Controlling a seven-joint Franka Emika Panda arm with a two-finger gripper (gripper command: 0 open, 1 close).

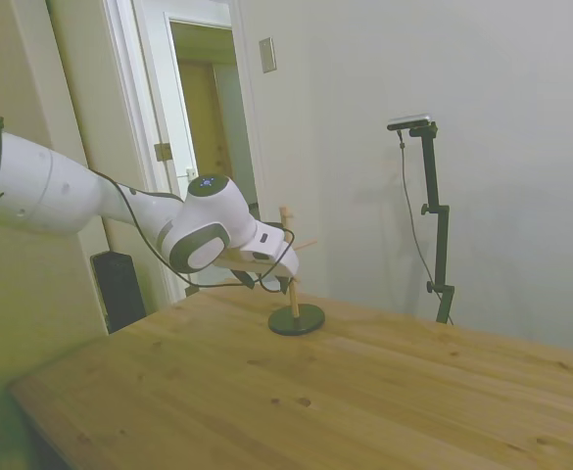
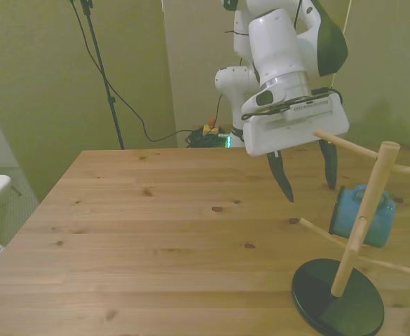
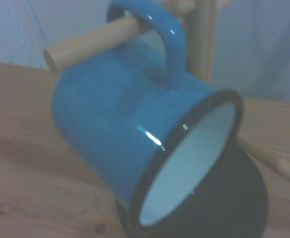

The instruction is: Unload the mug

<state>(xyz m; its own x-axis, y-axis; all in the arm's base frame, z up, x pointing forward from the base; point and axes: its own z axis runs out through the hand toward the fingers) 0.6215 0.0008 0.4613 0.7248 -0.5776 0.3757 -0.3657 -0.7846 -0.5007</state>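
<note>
Lighting is looking pretty dim and yellowish-green in the side and front views, both a bit grainy. It's dimmer through the doorway [image 1: 203, 117] around 11 o'clock. The wrist view is running soft, with a small glare streak showing on the mug [image 3: 130, 144].

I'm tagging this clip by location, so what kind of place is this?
Probably a robot test setup in an ordinary indoor room rather than a kitchen: a bare wooden table, plain walls with an open doorway, and only a wooden peg stand with a blue enamel mug hanging on it.
</note>
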